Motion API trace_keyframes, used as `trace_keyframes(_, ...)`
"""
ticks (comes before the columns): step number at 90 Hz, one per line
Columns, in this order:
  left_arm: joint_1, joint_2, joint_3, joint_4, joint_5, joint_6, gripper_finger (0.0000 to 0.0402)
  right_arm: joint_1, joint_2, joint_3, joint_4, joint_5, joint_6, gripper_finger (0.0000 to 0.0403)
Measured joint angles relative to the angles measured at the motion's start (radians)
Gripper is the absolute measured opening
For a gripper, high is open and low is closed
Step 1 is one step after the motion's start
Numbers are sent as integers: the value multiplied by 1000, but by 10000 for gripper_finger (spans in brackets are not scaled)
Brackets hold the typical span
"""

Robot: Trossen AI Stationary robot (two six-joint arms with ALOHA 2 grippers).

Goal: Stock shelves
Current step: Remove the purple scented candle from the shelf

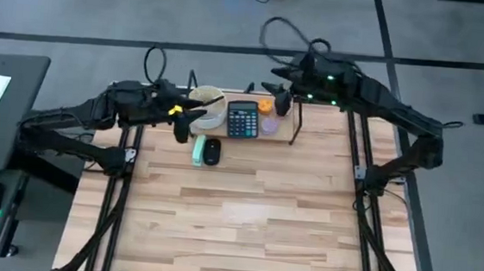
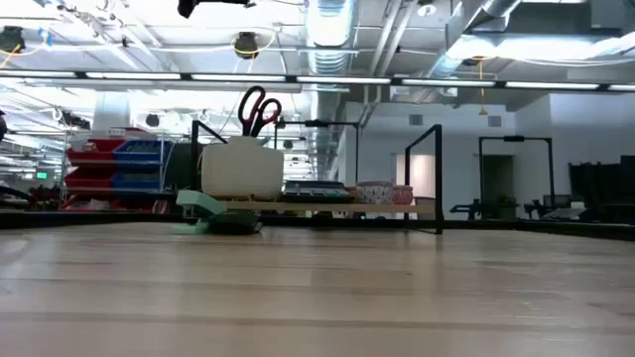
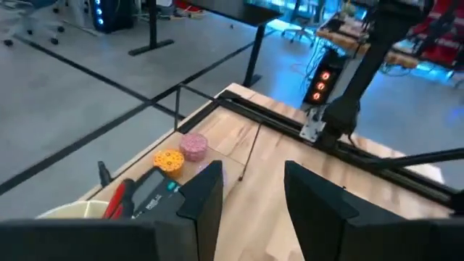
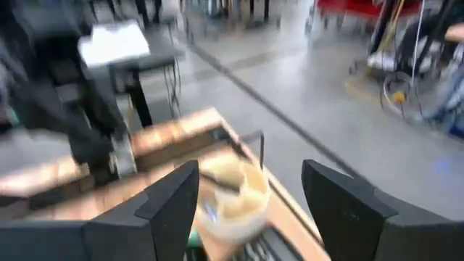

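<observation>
Left gripper (image 3: 250, 199) spread above low pale-plank rack (image 1: 299, 127), dark calculator (image 1: 242, 118) beneath; right gripper (image 4: 250, 199) spread, cream cup (image 4: 230, 197) below

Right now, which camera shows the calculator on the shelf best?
The high view: the calculator lies face-up, whole, on the shelves. The low view shows only its thin edge; the left wrist view catches a corner; the right wrist view barely shows it.

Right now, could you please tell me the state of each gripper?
Left gripper: open, holding nothing, above the left end of the shelves.
Right gripper: open, holding nothing, above the shelves' right end.
</observation>
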Motion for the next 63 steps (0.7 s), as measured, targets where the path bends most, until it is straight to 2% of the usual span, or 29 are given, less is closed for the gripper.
trace_keyframes(24,0,-42,-41,-2,-1,-36,125,-29,171,160,-254,-28,-39,233)
trace_keyframes(47,0,-42,-41,-5,-1,-36,125,-97,301,170,-453,-102,-36,235)
trace_keyframes(63,0,-42,-41,-6,18,-37,125,-137,391,170,-521,-146,-50,272)
